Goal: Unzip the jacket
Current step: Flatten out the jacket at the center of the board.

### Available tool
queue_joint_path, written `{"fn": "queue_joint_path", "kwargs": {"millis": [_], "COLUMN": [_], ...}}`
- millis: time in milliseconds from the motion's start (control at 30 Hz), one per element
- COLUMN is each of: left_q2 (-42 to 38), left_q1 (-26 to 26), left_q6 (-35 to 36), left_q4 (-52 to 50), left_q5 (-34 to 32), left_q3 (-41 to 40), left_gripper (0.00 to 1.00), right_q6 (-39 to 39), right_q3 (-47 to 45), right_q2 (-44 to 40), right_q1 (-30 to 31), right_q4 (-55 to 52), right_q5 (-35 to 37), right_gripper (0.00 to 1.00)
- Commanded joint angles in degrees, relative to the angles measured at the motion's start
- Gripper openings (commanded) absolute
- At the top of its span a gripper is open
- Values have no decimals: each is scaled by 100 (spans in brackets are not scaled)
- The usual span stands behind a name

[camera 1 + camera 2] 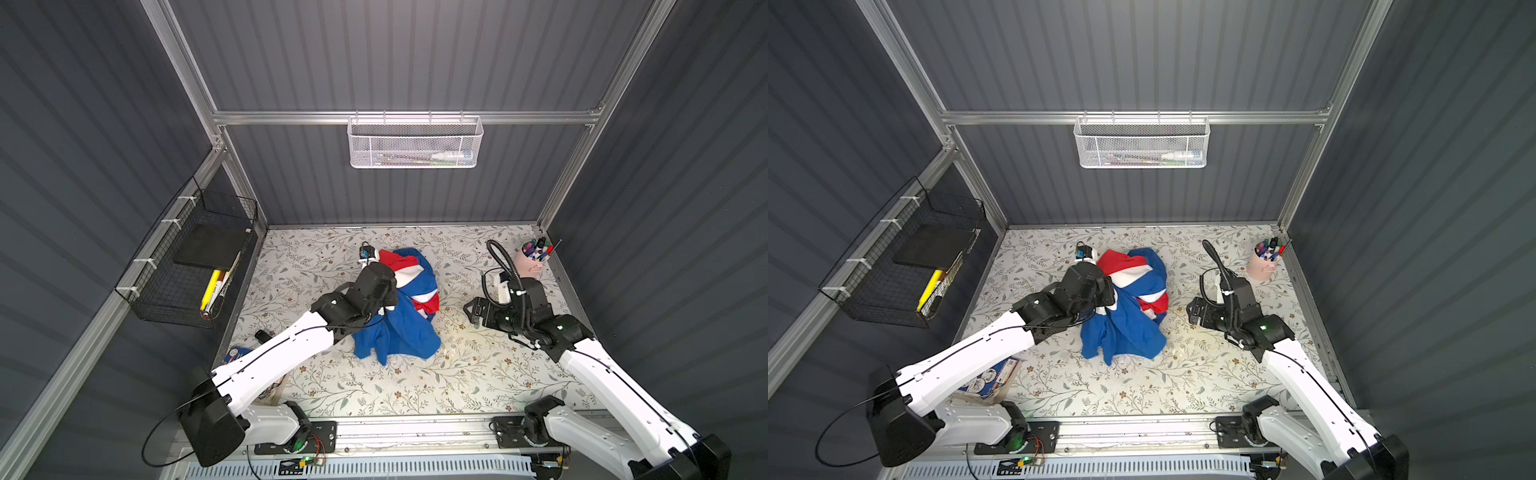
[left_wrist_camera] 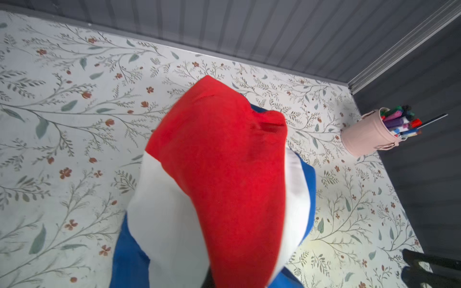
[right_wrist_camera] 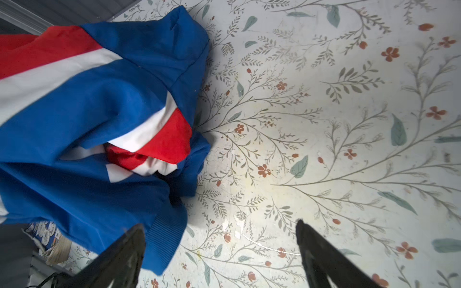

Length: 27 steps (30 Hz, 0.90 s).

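- Left wrist view has cloth across its middle: the red and white bands of the small royal-blue hooded jacket (image 2: pixel 219 174) hang right in front of the lens. I read that as the fabric being hoisted up against my wrist.
- My left fingers (image 1: pixel 389 306) are clenched on a fold of it. The tips are buried in the red and white, so I can't tell exactly which bit I've got.
- Both top views show the jacket crumpled in a heap mid-worktop, a little toward the back wall, with one side pulled up to my left wrist.
- No zipper or ring pull shows in any view. My guess is this pinch is meant to lift and spread the heap so the front turns up.
- My right fingers (image 3: pixel 117 259) are spread wide with nothing in them, hovering low just beside the ribbed hem. They're probably parked there to pin the cloth.
- The pale floral-print worktop (image 1: pixel 415 386) looks flat and hard, with a few chipped spots near the hem.
- Room-wise there are grey ribbed walls, a pink cup of markers (image 1: pixel 532 266) in the back corner on my right, a white mesh basket (image 1: pixel 415 143) on the back rail, and a black wire basket (image 1: pixel 187 266) on the left wall.
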Motion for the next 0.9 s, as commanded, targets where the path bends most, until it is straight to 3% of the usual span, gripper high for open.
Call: {"fn": "queue_joint_path", "kwargs": {"millis": [0,167,400,500,867], "left_q2": [3,122,954,1254,2061], "left_q1": [102,145,335,417,507], "left_q6": [642,1239,2221,2700,4710], "left_q4": [-2,55,-530,-704,-872], "left_q5": [273,432,-233,-745,-1657], "left_q3": [303,757,2340,3028,5511], "left_gripper": [0,0,0,0,0], "right_q6": [-49,106,554,510,660], "right_q3": [-110,-70,202,205,374], "right_q2": [70,123,-306,-586,-1149], "right_q1": [20,26,1,-25,-88], "right_q4": [240,230,-707,-688,-935], "right_q5": [-346,-153,1999,2184,2826], "right_gripper": [95,95,94,93,92]}}
